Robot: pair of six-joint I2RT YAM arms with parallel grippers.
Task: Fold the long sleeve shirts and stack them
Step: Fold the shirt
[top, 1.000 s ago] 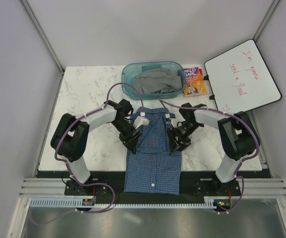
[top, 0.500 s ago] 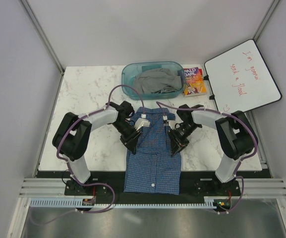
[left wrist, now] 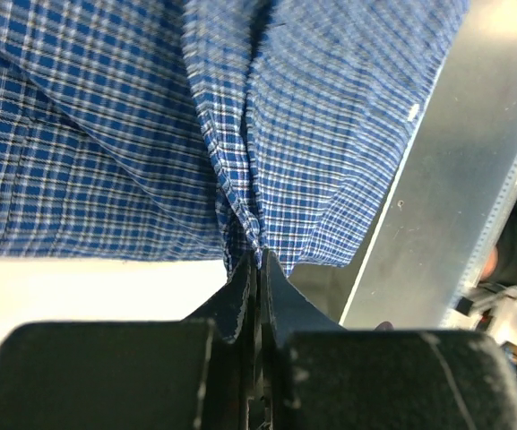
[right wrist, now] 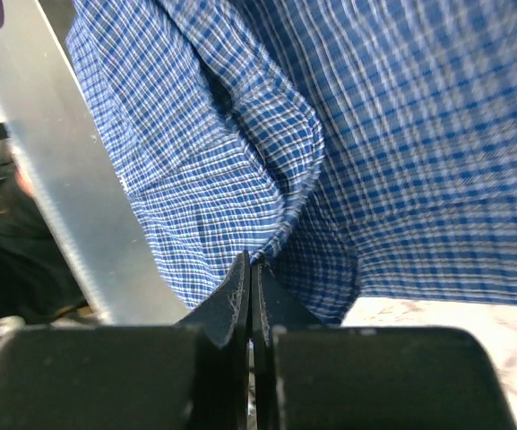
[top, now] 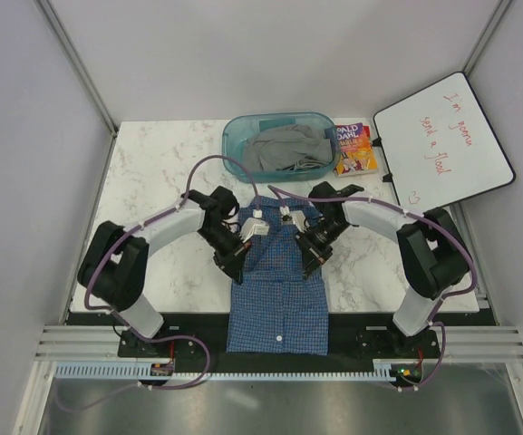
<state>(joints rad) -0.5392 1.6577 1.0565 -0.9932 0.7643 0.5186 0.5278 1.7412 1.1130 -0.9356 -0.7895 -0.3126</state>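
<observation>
While the blue checked shirt [top: 277, 304] lies spread along the near middle of the marble table [top: 152, 177], its collar points toward the far side and its hem reaches over the near edge onto the black base rail between the two arm mounts. Both arms bend inward over the upper half of the shirt. The left gripper [top: 230, 261] sits at the garment's left edge and the right gripper [top: 310, 263] at its right edge, roughly level with each other and below the collar. Seen from the left wrist, the jaws are pressed together with a pinch of checked cloth caught between their tips, and the fabric rises from that pinch in a narrow ridge. Seen from the right wrist, the jaws are likewise squeezed tight on a gathered fold of the same cloth, which bunches into a soft loop just above the tips. Behind the shirt, a teal plastic bin [top: 232, 131] stands at the far middle of the table with a crumpled grey garment [top: 284, 149] inside. Just to the bin's right lies a colourful paperback [top: 353, 148], and beyond that a whiteboard [top: 442, 140] with red handwriting rests tilted at the table's far right corner.
</observation>
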